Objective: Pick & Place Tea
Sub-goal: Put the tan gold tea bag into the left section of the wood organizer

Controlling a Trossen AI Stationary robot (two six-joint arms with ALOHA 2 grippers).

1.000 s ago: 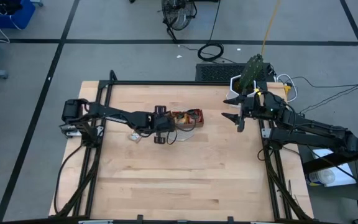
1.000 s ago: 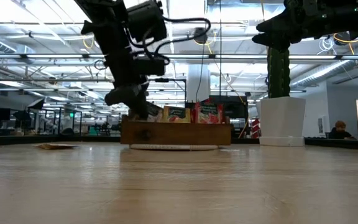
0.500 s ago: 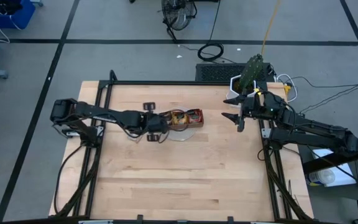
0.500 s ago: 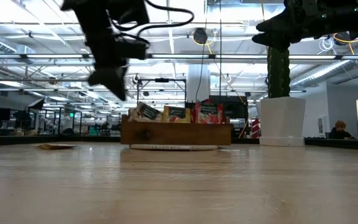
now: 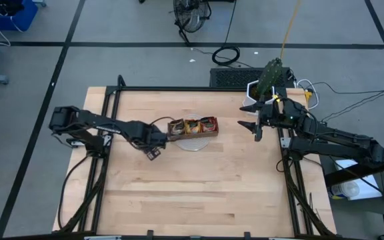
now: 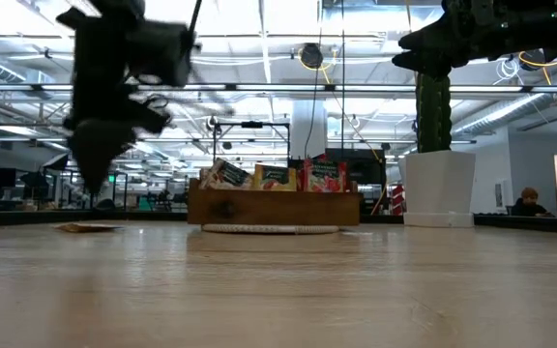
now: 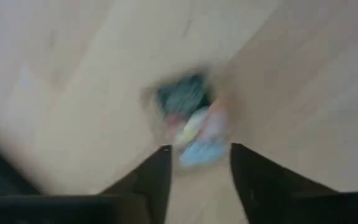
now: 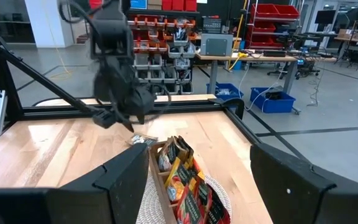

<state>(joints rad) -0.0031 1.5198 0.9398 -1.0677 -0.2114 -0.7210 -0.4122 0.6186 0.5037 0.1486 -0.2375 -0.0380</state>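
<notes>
left hand [image 5: 153, 153] parted, nothing between its fingers, a blurred sachet [image 7: 194, 134] lying just beyond; right hand [image 5: 251, 117] wide apart, empty.

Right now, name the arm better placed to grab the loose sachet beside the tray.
Left. The left arm's fingers hang directly over the small flat tea sachet beside the brown three-compartment wooden tray; the right arm's fingers wait past the tray's far end.
</notes>
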